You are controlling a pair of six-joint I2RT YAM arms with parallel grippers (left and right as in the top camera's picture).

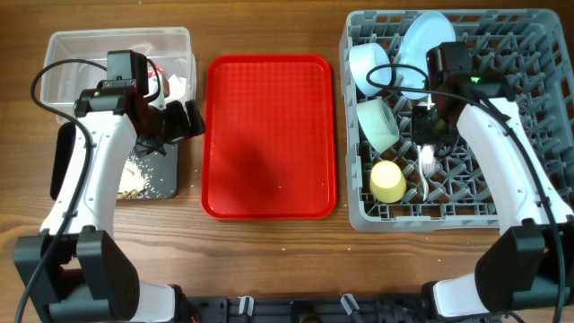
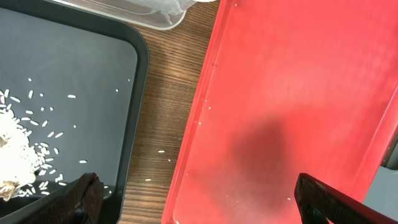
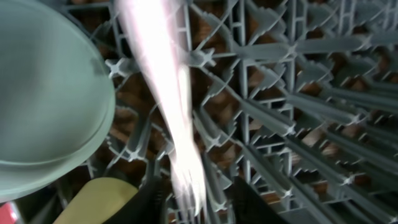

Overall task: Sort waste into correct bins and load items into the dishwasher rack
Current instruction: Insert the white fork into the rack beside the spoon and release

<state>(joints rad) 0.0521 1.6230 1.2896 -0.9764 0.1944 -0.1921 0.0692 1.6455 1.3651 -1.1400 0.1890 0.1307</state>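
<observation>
Currently two bowls (image 1: 378,123), one plate (image 1: 421,49), one cup (image 1: 387,180) and two white utensils (image 3: 168,93) are counted in the rack (image 1: 520,54), right edge; utensil axes far-to-near. Left gripper (image 2: 208,202) is spread, empty; right gripper (image 3: 199,208) grasp cannot be told.

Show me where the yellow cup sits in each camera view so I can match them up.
Overhead: the yellow cup is in the lower left part of the rack.
Left wrist: not in it.
Right wrist: bottom-left edge, partly cut off.
Shared landmark: the green bowl just beside the cup in both.
</observation>
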